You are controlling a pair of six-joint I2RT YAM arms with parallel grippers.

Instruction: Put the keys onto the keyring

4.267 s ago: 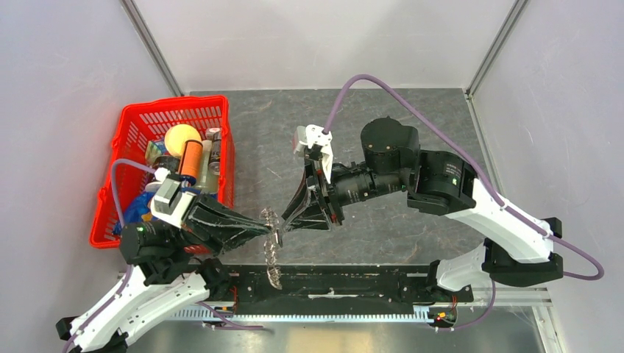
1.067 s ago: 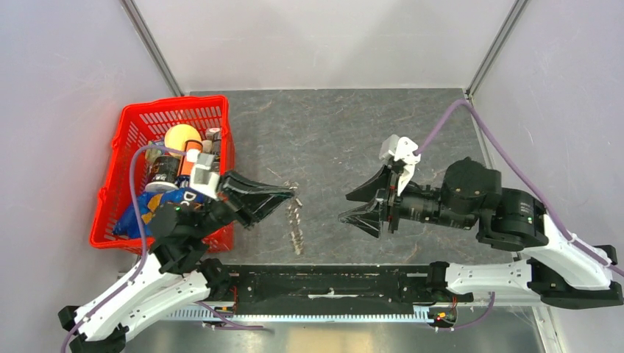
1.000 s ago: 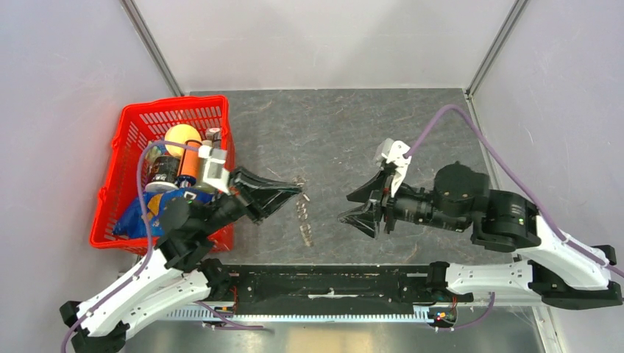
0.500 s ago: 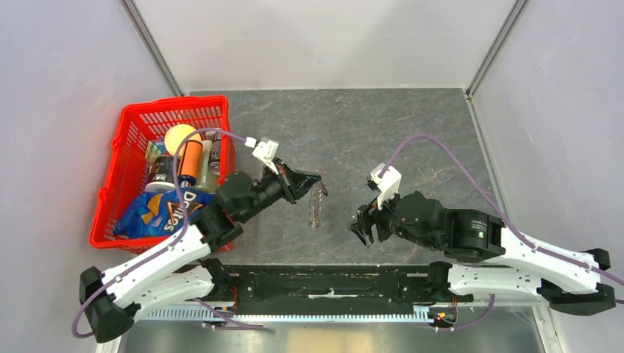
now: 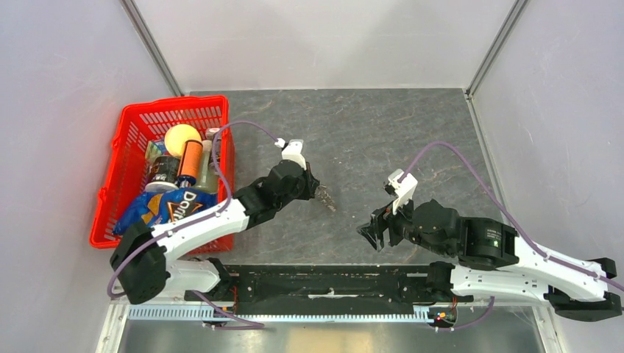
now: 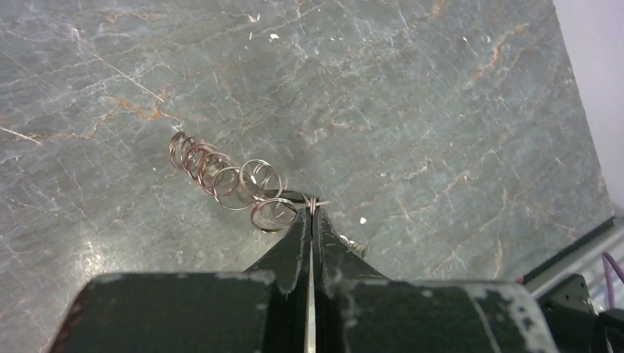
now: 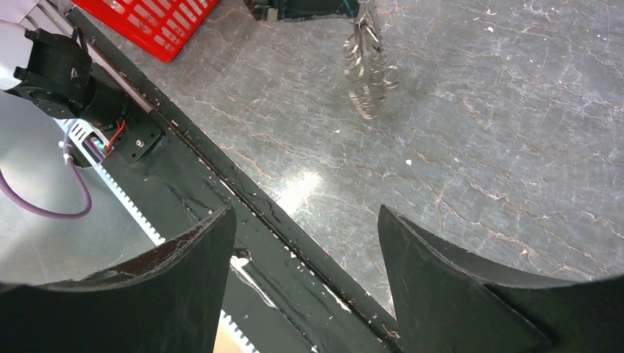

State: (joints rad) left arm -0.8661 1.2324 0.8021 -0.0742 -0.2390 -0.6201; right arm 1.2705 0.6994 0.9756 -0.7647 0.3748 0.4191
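The keyring (image 6: 228, 176) shows as a springy coil of thin silvery wire. My left gripper (image 6: 312, 209) is shut on that coil at its very tip. In the top view the left gripper (image 5: 316, 193) reaches over the middle of the table, and the keyring (image 5: 326, 198) dangles just past it. The keyring hangs clear of the table. My right gripper (image 7: 305, 213) is open and empty near the front rail, with the keyring (image 7: 368, 73) well ahead of it. From above, the right gripper (image 5: 371, 234) is to the right of the ring. No loose keys are in view.
A red basket (image 5: 132, 125) with a chips bag (image 5: 165, 209), a yellow ball (image 5: 182, 137) and cans stands at the left. The black rail (image 5: 324, 283) runs along the near edge, just below the right gripper. Grey walls close in the back and sides.
The left arm has stretched out to the right, carrying the keyring towards the middle of the table. The right arm has drawn back to the right, and its jaws have opened wider.
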